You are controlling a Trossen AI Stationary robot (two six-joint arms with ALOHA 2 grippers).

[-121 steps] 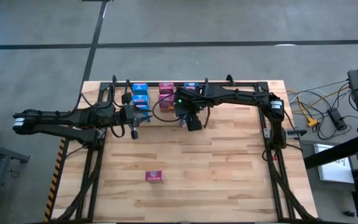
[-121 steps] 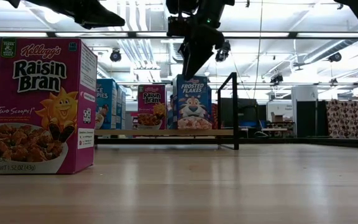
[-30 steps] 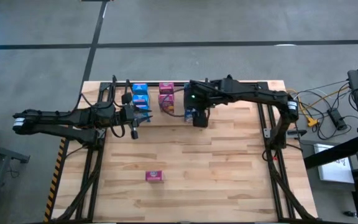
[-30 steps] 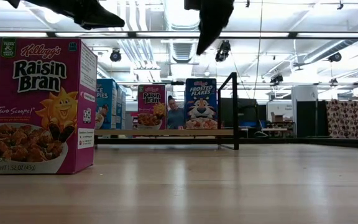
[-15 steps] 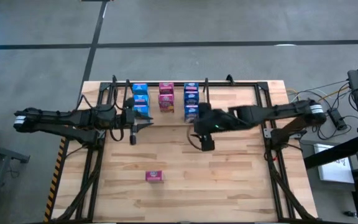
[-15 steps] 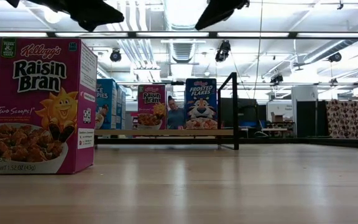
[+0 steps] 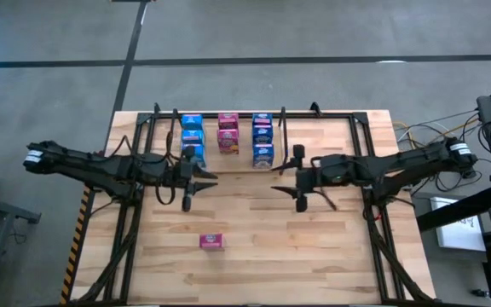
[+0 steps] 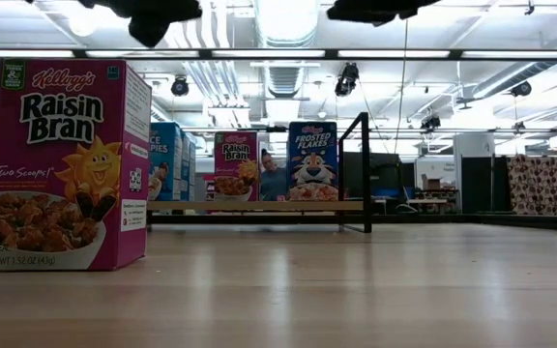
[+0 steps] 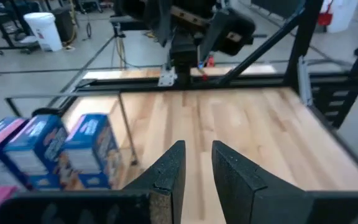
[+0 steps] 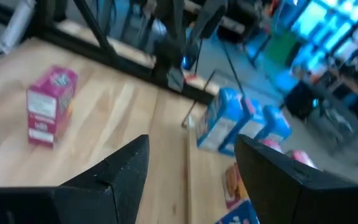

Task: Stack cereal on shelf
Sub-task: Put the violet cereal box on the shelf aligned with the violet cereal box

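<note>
Shelf: the low rack of thin black metal rods (image 7: 228, 114) stood along the far edge of the pale wood table (image 7: 314, 247), with upright frames at its two ends.
Boxes on the shelf: three short rows of small cereal boxes sat next to each other: a blue row (image 7: 192, 133) nearest the left arm, a pink row (image 7: 228, 133) in the middle, and another blue row (image 7: 262, 139) on the right-arm side. From table height the pink Raisin Bran box (image 8: 235, 166) and the blue Frosted Flakes box (image 8: 312, 160) faced the camera, side by side but apart.
Loose box: one pink Raisin Bran cereal box (image 7: 211, 242) stood alone on the near part of the table, well apart from the shelf and from both grippers. It filled the low view's left side (image 8: 66, 164).
Left gripper: the dark two-finger left gripper (image 7: 201, 176) was above the table just in front of the blue row on its side. Its fingers (image 9: 169, 174) were nearly together with a narrow gap, grasping nothing.
Right gripper: the dark two-finger right gripper (image 7: 281, 176) was above the table in front of the right-hand blue row, facing the left gripper across a gap. Its fingers (image 10: 126, 165) were partly open and empty.
Background: a person (image 8: 273, 178) showed between the pink and blue boxes beyond the table.
</note>
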